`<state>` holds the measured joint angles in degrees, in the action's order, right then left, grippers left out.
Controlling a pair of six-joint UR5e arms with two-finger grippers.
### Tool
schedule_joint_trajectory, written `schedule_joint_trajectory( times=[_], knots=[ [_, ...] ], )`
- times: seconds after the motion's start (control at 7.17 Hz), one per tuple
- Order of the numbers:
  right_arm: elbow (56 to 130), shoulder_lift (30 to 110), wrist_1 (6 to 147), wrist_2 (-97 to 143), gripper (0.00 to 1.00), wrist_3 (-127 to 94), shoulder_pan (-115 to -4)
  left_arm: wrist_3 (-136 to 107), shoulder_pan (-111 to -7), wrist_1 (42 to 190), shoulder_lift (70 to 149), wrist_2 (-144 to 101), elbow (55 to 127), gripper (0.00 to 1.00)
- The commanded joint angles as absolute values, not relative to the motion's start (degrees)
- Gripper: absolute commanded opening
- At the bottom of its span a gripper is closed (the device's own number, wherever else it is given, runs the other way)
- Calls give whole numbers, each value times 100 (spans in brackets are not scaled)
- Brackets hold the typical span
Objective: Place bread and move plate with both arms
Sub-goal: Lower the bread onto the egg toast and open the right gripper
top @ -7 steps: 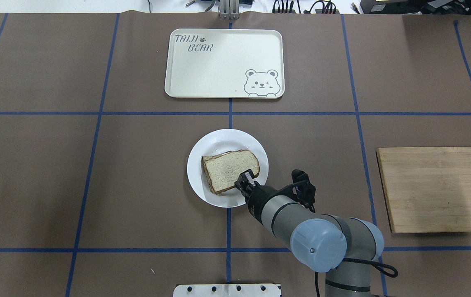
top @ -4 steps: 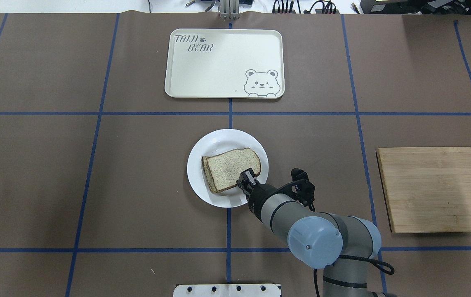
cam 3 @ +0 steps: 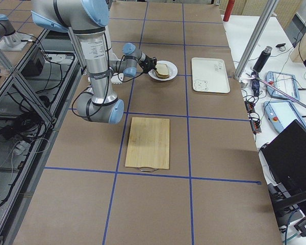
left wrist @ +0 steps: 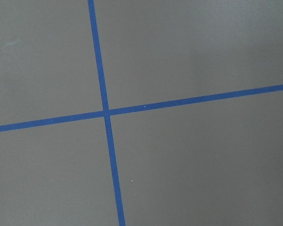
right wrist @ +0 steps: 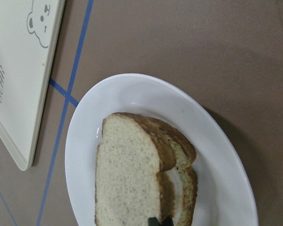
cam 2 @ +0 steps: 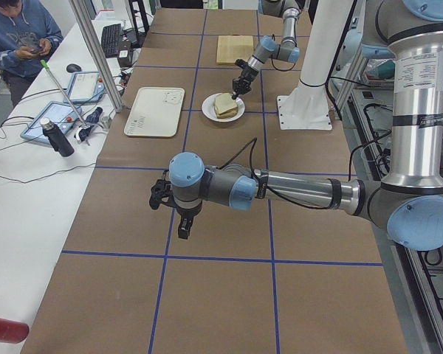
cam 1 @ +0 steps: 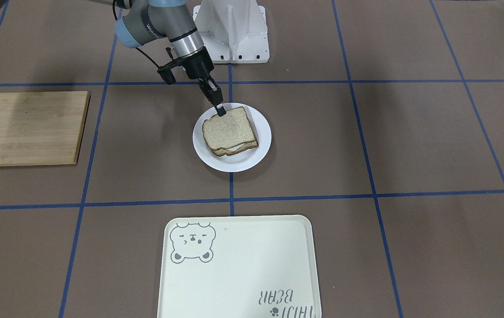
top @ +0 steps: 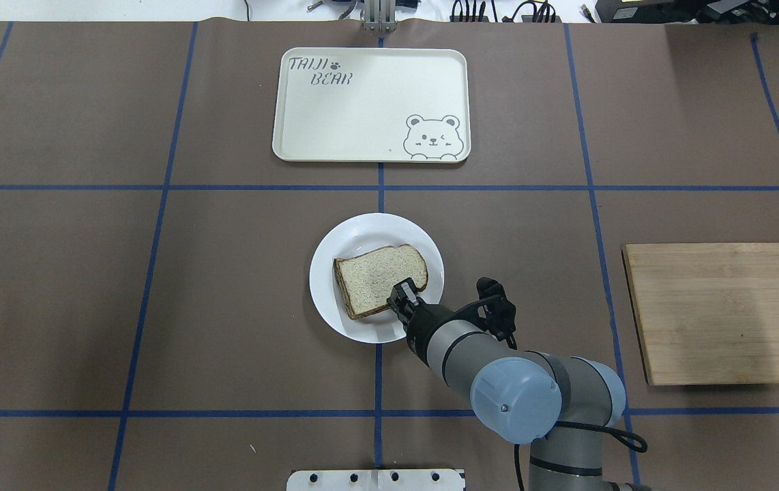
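The white plate sits mid-table on the centre tape line. On it the plain bread lies on top of a second slice with white egg showing between them. My right gripper is shut on the top slice's near right corner, with its fingertips at the crust in the right wrist view. The front view shows the same grip on the bread. My left gripper hangs over bare table far from the plate; I cannot tell whether it is open or shut.
The cream bear-print tray lies beyond the plate at the far side. A wooden cutting board lies to the right. The robot's white base stands in front of the plate at the near edge. The left wrist view shows only brown table and crossing blue tape.
The held top slice has shifted and turned slightly over the lower slice. The right arm's elbow has drifted a little to the left. The plate has not moved.
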<state>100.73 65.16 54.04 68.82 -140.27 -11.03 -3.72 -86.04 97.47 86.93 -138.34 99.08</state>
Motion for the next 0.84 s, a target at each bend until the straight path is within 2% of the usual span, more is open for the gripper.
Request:
schedule_joint_trajectory(
  times=[0.0, 0.28, 0.42, 0.7],
  knots=[
    [10037, 6513, 5405, 6882, 0, -13984, -1116, -378, -8604, 9747, 8692, -13834, 9914, 99],
    [10028, 6513, 5405, 6882, 0, -13975, -1116, -378, -8604, 9747, 8692, -13834, 9923, 99],
    [10028, 6513, 5405, 6882, 20, -13957, -1116, -378, -8604, 9747, 8692, -13834, 9923, 99],
    [10028, 6513, 5414, 6882, 69, -13835, -1116, -378, -8613, 9747, 8692, -13834, 9932, 99]
  ],
)
